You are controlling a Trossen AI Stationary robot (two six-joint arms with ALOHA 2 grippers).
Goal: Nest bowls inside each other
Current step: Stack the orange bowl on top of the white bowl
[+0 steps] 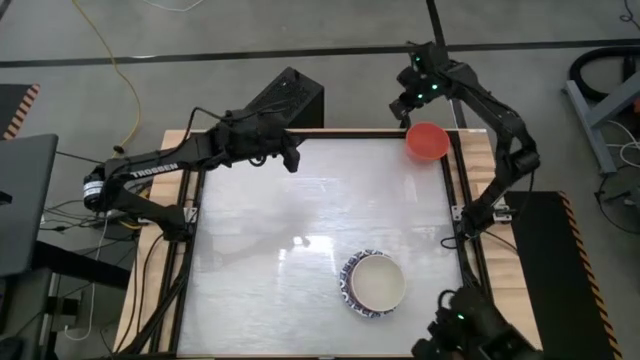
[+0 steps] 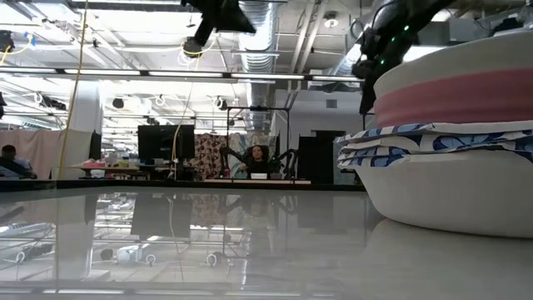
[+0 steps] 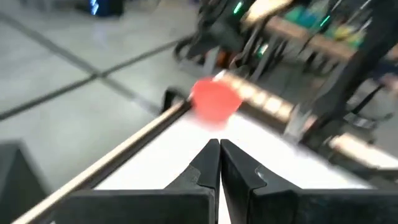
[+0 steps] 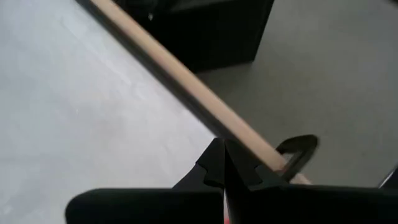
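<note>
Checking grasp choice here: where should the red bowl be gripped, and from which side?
Grip the red bowl by its rim from above, judging by its upright, open-topped pose. It sits at the table's far right corner, so the inner rim side looks most open.

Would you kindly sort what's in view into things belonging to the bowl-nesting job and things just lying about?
Belonging to the job:
- nested stack of round bowls, cream-white one innermost, blue-patterned rims around it
- single round red bowl

Just lying about:
- black box beyond the table's far edge
- yellow cable on the floor

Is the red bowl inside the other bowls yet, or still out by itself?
Still out. The red bowl sits alone at the table's far right corner, apart from the bowl stack near the front edge.
</note>
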